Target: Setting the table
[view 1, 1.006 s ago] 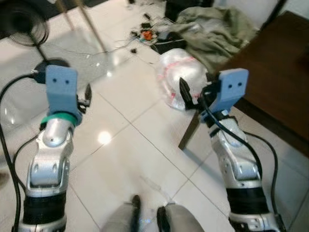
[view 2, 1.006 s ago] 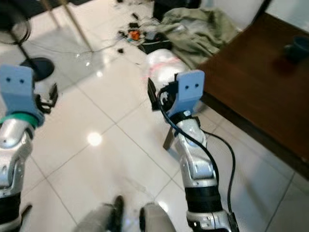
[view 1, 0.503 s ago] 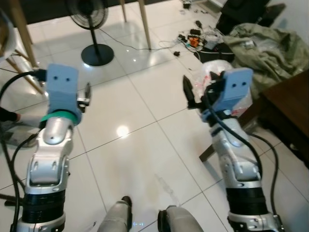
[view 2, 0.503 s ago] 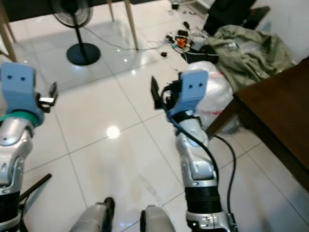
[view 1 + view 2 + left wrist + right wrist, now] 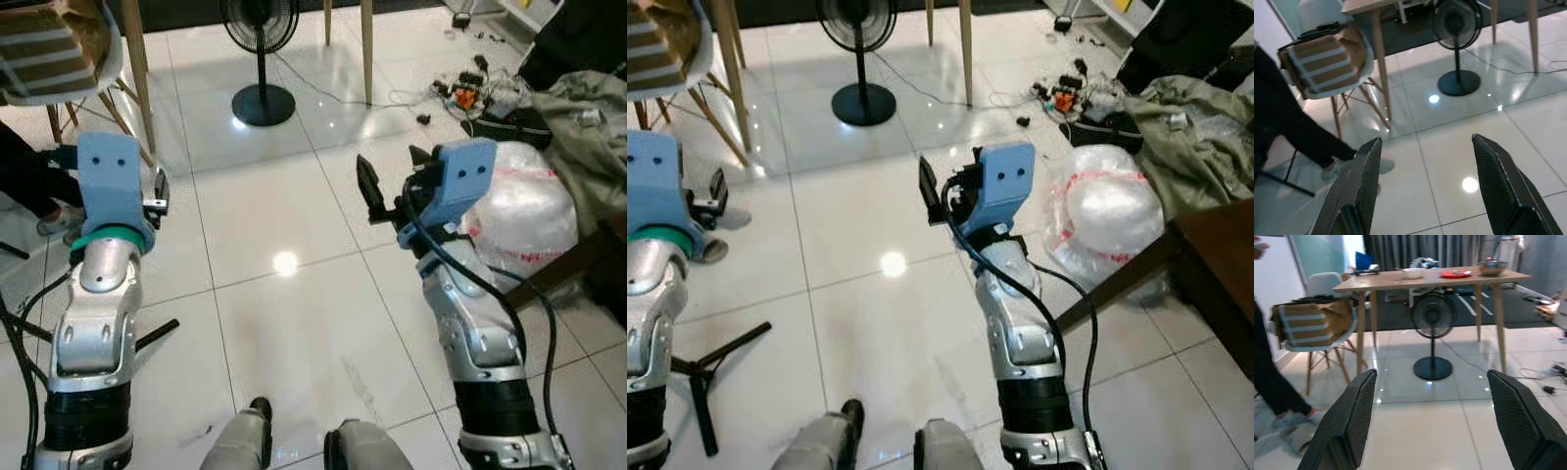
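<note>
Robot crossing tiled floor toward far wooden table, both grippers empty.

Head views: left gripper (image 5: 157,191) and right gripper (image 5: 377,191) raised ahead, likely carry-ready; fan (image 5: 260,24) far, plastic bag (image 5: 524,211) right.
Left wrist: fingers (image 5: 1364,181) spread wide, nothing held; chair (image 5: 1327,66) and a person's leg (image 5: 1288,127) near.
Right wrist: fingers (image 5: 1359,413) wide apart, empty; table (image 5: 1430,281) with bowl (image 5: 1414,272) and red plate (image 5: 1454,273) far ahead.

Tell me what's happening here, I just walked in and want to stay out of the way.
The humanoid robot stands on the white tiled floor, both arms raised, the left pincer and right pincer open and holding nothing. Ahead stands a light wooden table bearing a white bowl, a red plate and a metal bowl, with a black pedestal fan beneath. A person's dark-trousered leg stands nearby.
</note>
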Available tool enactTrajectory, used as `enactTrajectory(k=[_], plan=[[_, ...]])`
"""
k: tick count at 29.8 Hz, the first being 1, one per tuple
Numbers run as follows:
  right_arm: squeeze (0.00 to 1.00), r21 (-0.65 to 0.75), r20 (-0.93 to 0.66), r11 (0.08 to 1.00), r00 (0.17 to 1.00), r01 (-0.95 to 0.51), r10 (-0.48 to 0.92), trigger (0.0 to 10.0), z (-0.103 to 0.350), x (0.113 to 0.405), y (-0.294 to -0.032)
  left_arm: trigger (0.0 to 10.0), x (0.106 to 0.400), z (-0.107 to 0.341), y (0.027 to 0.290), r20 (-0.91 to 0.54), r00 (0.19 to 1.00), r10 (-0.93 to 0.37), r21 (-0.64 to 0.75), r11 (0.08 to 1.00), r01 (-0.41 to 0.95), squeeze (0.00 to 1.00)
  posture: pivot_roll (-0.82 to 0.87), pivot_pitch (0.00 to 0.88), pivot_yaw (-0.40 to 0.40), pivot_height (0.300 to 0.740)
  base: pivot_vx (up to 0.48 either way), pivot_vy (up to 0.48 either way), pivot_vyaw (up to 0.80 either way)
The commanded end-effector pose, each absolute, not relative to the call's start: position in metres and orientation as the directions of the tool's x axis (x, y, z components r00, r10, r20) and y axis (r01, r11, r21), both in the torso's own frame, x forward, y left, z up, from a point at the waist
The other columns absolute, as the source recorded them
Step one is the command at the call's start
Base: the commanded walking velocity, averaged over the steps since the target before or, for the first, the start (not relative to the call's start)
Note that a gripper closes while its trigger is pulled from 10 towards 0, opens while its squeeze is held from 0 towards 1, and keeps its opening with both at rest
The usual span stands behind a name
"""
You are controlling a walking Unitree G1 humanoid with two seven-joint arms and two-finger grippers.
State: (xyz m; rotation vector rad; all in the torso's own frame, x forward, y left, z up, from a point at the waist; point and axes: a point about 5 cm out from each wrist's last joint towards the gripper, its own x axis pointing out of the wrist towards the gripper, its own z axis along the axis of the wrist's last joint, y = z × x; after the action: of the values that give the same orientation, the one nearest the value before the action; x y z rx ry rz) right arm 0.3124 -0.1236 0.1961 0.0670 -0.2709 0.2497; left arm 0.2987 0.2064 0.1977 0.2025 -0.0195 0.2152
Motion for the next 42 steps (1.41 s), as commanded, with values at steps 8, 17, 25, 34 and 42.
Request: enactTrajectory(k=[8,17,25,34,42], plan=[[0.00,0.035,0.258,0.979,0.948,-0.200,0.184,10.0,0.192,0.313,-0.133,10.0,0.301,0.193,0.202,0.016,0.982,0.190,0.194,0.962,-0.190,0.00,-0.10,0.067,0.018,0.740,0.436,0.000,0.00],[0.00,0.039,0.261,0.985,0.953,-0.170,0.154,10.0,0.192,0.314,-0.136,10.0,0.302,0.194,0.200,0.019,0.984,0.180,0.196,0.964,-0.180,0.00,-0.10,0.063,0.018,0.740,0.439,0.000,0.00],[0.00,0.061,0.244,0.992,0.965,-0.114,0.096,10.0,0.190,0.317,-0.144,10.0,0.302,0.194,0.200,0.021,0.985,0.172,0.200,0.964,-0.173,0.00,-0.10,0.060,0.019,0.740,0.441,0.000,0.00],[0.00,0.076,0.229,0.992,0.970,-0.098,0.079,10.0,0.188,0.319,-0.145,10.0,0.302,0.194,0.199,0.022,0.986,0.166,0.205,0.964,-0.167,0.00,-0.10,0.058,0.020,0.740,0.442,0.000,-0.57],[0.00,0.078,0.217,0.994,0.975,-0.072,0.053,10.0,0.187,0.321,-0.148,10.0,0.302,0.194,0.199,0.023,0.987,0.160,0.208,0.965,-0.162,0.00,-0.10,0.057,0.019,0.740,0.442,0.000,-0.80]])
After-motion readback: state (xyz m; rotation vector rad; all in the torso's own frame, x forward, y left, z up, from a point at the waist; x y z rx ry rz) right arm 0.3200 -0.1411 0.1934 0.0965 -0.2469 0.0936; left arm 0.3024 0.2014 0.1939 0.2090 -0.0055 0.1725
